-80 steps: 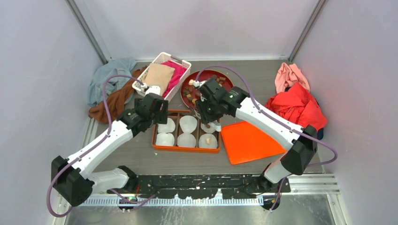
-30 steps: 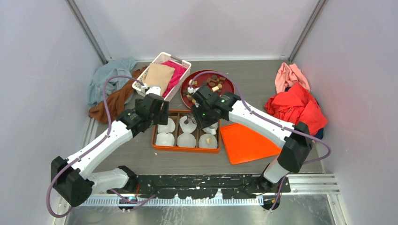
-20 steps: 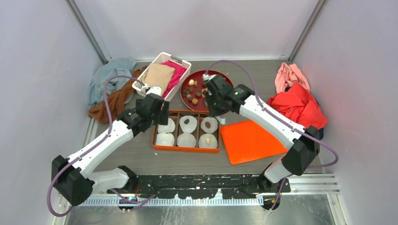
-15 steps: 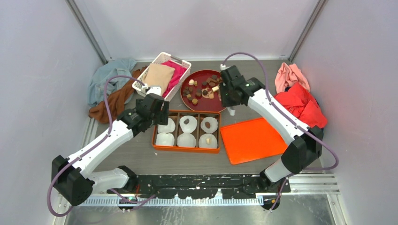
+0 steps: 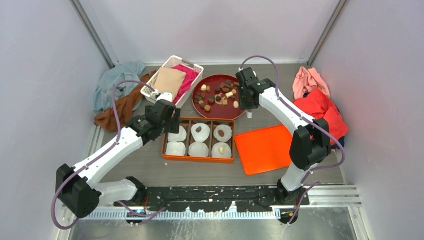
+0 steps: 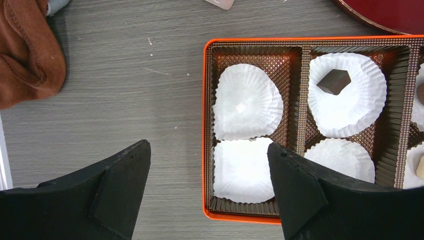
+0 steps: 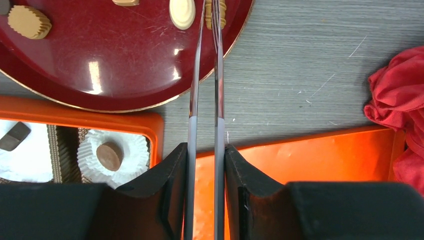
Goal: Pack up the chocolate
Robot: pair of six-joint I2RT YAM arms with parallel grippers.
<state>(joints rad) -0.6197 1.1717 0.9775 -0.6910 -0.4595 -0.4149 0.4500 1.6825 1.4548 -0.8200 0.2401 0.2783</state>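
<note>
a: where's the chocolate (image 5: 218, 95)?
b: mostly loose on the red plate (image 7: 125, 65); three pieces sit in paper cups (image 6: 247, 100) inside the box (image 6: 205, 125), and three cups are bare
a: so which step is this?
b: fetching another, i'd say. the right gripper (image 7: 205, 147) is clamped on tweezers (image 7: 218, 75), their tips at a ridged tan piece (image 7: 222, 11) near the plate's edge; pinched or not, i can't tell
a: and the left gripper (image 6: 208, 145)?
b: spread wide above the box's left end, holding nothing
a: next?
b: squeeze gently, lift clear of the rim, carry to a bare cup
</note>
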